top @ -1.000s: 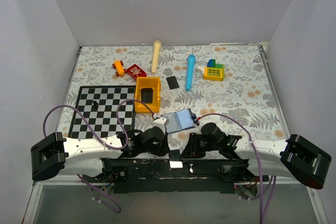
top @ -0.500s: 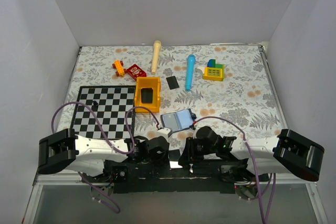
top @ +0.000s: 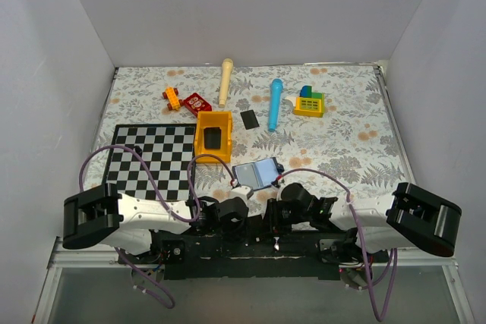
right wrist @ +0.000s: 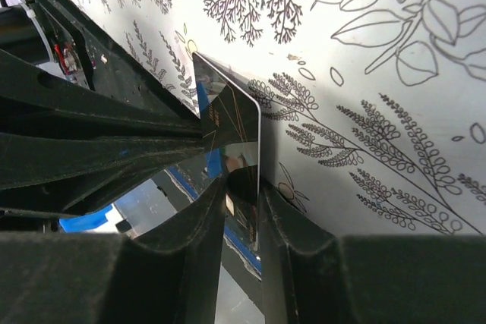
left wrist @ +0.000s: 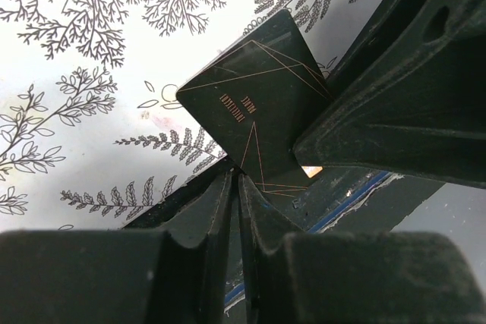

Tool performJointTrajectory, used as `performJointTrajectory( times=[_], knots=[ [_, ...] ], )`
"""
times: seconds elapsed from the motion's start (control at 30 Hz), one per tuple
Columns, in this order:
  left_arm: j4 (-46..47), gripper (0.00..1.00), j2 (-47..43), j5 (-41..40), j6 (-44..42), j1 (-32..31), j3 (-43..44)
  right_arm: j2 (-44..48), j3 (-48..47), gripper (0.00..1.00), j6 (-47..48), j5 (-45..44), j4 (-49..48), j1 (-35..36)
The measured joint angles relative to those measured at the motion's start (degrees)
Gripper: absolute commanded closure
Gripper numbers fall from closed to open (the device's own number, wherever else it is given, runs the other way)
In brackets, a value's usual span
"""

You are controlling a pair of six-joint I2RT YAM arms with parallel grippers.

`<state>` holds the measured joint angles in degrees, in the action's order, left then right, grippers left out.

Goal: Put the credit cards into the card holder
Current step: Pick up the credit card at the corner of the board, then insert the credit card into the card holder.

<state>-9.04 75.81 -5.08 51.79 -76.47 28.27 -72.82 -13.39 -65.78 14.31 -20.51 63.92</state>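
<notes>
Bottom centre, left jaws are clenching a credit card (left wrist: 254, 104) by its corner, right jaws straddling it loosely; right should be closing squarely before left is releasing toward the open card holder (top: 258, 174) mid-frame.

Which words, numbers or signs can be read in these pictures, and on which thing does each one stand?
No text can be quoted with certainty.
On the credit card, left wrist view: two short lines of copper lettering, turned at an angle and too small to read.
On the red piece, top view: white marks, too blurred to read.
Nothing else shows any writing.
</notes>
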Motion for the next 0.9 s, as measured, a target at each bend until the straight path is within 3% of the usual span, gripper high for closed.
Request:
performJointTrajectory(
  times=[0.2,0.33,0.47,0.6,0.7,0.9],
  knots=[
    [0.20,0.93,0.26,0.02,-0.22,-0.07,0.17,0.22,-0.02,0.99,-0.20,-0.24,-0.85,0.02],
    [-2.19,0.85,-1.42,-1.14,-0.22,-0.17,0.37,5.16,-0.50,0.99,0.04,-2.34,1.95,0.28],
    [-9.25,0.72,-9.09,-5.66,-0.96,0.66,2.51,14.51,-3.87,0.99,2.47,-9.51,15.15,0.26],
    [-11.30,0.69,-15.98,-7.37,-3.96,10.40,6.51,19.52,-12.52,0.99,8.92,-15.30,27.30,-2.38],
    [-10.23,0.69,-17.16,-7.58,-6.95,20.61,8.15,18.93,-19.56,0.99,15.39,-16.00,32.72,-9.51],
    [-8.70,0.71,-8.17,-6.32,-11.47,30.51,13.14,10.19,-27.85,0.99,26.12,-8.76,38.21,-26.08]
  ],
)
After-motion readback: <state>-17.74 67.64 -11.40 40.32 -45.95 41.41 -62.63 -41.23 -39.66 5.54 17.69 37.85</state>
